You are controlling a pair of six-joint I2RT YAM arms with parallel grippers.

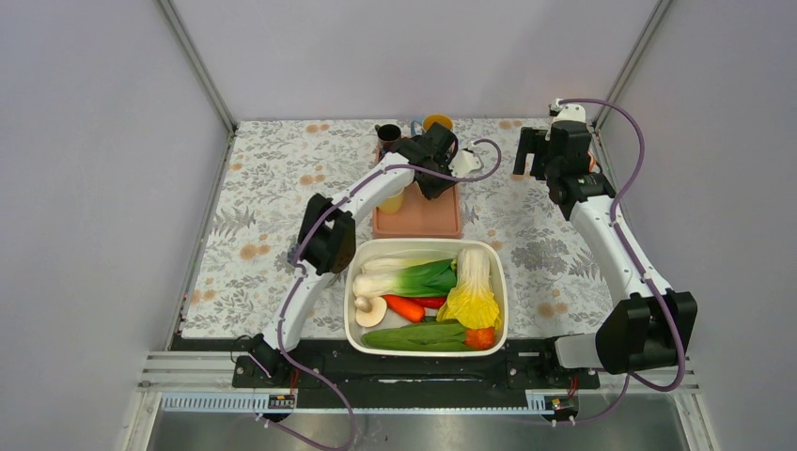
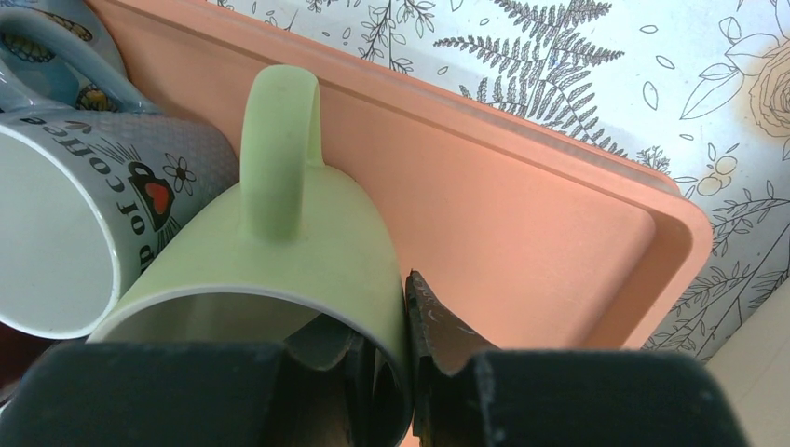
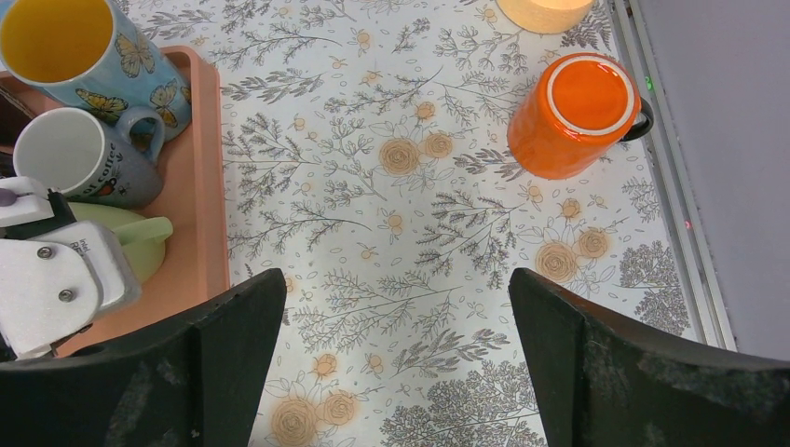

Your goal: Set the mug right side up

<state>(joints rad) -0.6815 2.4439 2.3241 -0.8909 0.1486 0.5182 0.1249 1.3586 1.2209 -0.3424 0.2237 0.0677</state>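
- Four mugs are showing in the right wrist view. Three are crowding one end of the tray (image 2: 559, 214) and one is sitting apart on the cloth.
- The green mug (image 2: 279, 251), smooth and glossy with a thick loop handle, is sitting over the salmon tray, its mouth facing the left wrist camera. Its handle is pointing to 12 o'clock in that view.
- I cannot tell whether its base is resting on the tray.
- The grey coffee mug (image 3: 79, 158), printed with lettering and a red heart, is touching the green mug at its 9 o'clock in the left wrist view.
- The blue butterfly mug (image 3: 65, 51), yellow inside, is standing upright just beyond the grey one.
- The orange mug (image 3: 578, 112) is sitting base up on the floral tablecloth (image 3: 419, 233), well apart from the tray, at 2 o'clock in the right wrist view.
- One white rectangular tub (image 1: 370, 249) of vegetables is lying at 6 o'clock from the tray in the top view.
- The left arm is stretching forward over the tray. The left gripper (image 2: 402, 345) is pinching the green mug's rim, one finger inside the wall and one outside.
- The right arm is reaching toward the far right corner. The right gripper (image 3: 396, 307) is hovering over bare cloth with its fingers spread wide, gripping nothing.
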